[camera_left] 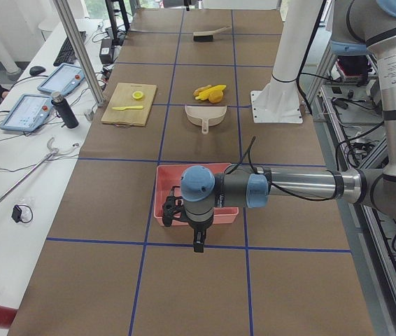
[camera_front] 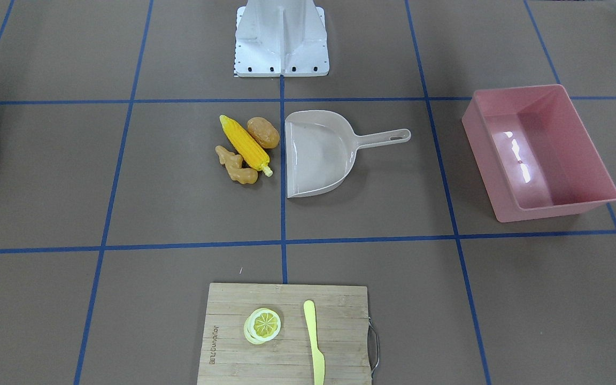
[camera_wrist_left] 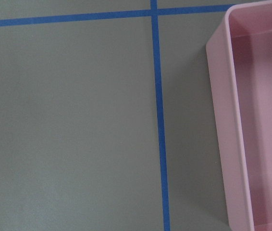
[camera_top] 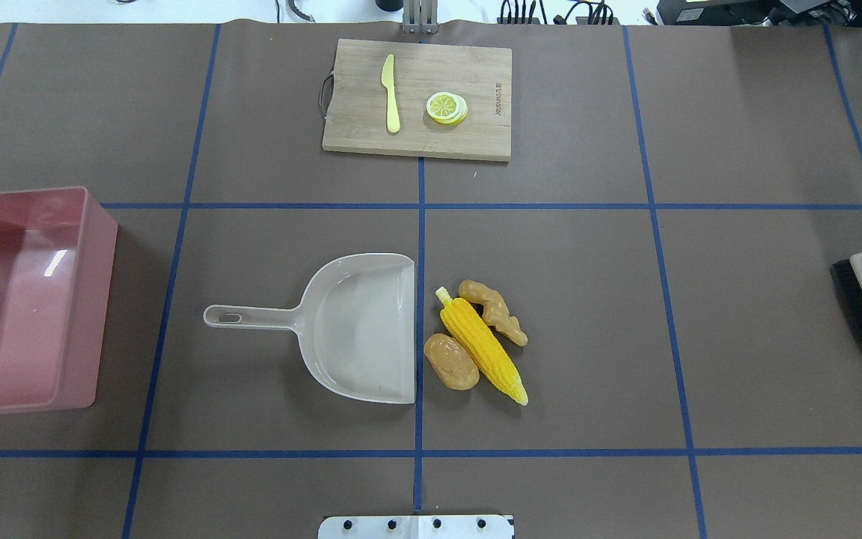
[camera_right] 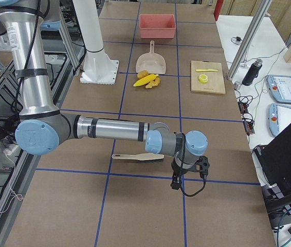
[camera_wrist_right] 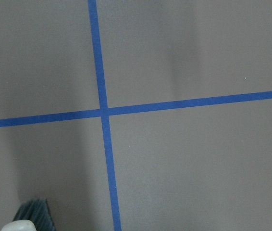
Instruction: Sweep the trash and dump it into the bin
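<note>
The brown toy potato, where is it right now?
In the overhead view, just right of centre, the brown toy potato lies between the beige plastic dustpan and the yellow toy corn cob.

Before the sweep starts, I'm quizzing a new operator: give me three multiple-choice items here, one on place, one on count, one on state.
1. The trash lies: A inside the dustpan; B at its open mouth; C by its handle.
2. Trash pieces: A two; B five; C three.
3. The bin is: A upright; B upside down; C on its side.
Answers: B, the toys sit just off the dustpan's straight edge; C, corn cob, potato, ginger root; A, its glossy inside faces up.
</note>
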{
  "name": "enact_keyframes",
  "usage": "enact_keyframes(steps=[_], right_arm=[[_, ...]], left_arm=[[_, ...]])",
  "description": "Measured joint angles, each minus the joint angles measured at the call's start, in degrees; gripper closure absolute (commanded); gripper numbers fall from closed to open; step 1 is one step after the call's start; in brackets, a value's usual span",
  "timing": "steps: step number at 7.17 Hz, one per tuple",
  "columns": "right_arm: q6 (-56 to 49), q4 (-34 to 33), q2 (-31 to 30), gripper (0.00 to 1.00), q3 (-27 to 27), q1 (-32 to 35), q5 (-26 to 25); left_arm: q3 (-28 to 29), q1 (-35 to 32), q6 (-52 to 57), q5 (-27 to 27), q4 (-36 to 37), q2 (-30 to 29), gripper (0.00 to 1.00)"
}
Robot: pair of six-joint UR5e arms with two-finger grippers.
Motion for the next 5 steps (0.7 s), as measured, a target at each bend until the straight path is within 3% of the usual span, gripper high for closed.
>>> enact_keyframes(steps=[5], right_arm=[[-0.08,0.0,-0.09,0.0,0.08,0.0,0.0]], left_arm=[[-0.1,0.09,0.0,0.0,-0.18,-1.24,0.01]])
